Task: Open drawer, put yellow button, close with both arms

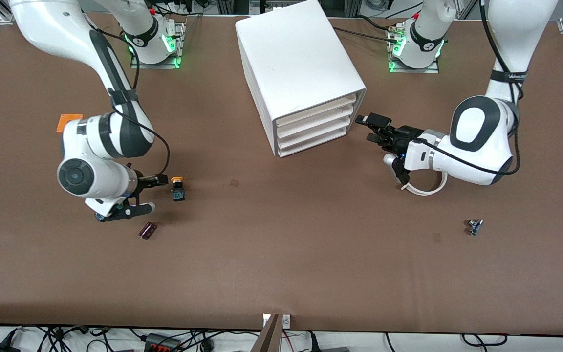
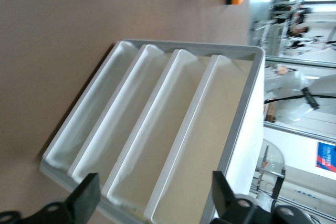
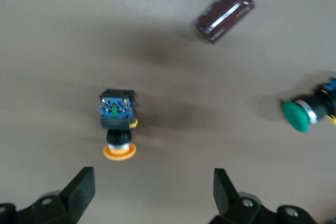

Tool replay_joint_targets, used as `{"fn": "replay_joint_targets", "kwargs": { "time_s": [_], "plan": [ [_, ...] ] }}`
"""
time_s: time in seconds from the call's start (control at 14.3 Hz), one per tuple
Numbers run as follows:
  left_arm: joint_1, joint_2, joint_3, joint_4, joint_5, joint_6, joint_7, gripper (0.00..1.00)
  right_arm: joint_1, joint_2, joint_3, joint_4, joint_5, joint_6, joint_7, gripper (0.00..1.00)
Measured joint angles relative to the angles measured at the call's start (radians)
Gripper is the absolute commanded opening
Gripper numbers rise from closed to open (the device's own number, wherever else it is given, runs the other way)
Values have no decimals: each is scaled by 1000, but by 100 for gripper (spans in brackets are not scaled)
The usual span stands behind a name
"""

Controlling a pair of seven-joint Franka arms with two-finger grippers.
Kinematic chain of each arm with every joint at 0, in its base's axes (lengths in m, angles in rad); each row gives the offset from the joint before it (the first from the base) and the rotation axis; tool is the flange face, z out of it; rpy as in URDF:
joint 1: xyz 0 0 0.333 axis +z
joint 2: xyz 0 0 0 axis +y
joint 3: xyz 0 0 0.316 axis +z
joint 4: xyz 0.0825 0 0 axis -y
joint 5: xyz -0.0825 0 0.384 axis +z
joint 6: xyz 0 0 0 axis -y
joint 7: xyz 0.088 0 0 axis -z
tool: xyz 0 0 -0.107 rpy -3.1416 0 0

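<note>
i have the left gripper point(image 1: 375, 129) level with the front of the white cabinet point(image 1: 297, 63), just off the corner at the left arm's end, fingers spread wide with nothing between them. the drawer point(image 1: 314, 110), the uppermost of the four trays, looks shut or nearly so, flush with the three below it. to open it well i'd judge i need one fingertip point(image 2: 86, 195) hooked over the top tray's lip only, not the one beneath, then pull straight out along the cabinet's own axis, since it sits angled on the table point(image 1: 281, 254).

the right gripper point(image 1: 147, 194) hangs well above the table near the yellow button point(image 1: 178, 187), which lies on its side toward the right arm's end. its fingers are fully apart and empty. a dark cylindrical capacitor point(image 1: 147, 230) and a green-capped button point(image 3: 301, 115) lie near; i should close across the yellow one's body, keeping clear of both.
</note>
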Motion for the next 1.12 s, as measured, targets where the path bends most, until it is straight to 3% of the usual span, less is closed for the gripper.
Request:
{"fn": "replay_joint_targets", "kwargs": {
  "time_s": [0.28,0.77,0.91,1.05,1.12],
  "plan": [
    [-1,-1,0,-106,-116,12,138,81,39,76,0,37,2,48,16,100],
    [-5,-1,-46,-222,-195,27,268,72,51,151,0,49,20,82,20,100],
    [-6,-2,-63,-241,-208,53,297,54,60,166,0,49,37,88,20,100],
    [-8,-2,-74,-254,-209,63,326,27,69,172,0,49,38,89,20,100],
    [-11,-2,-77,-258,-209,63,334,17,70,173,0,49,39,89,20,95]
  ]
}}
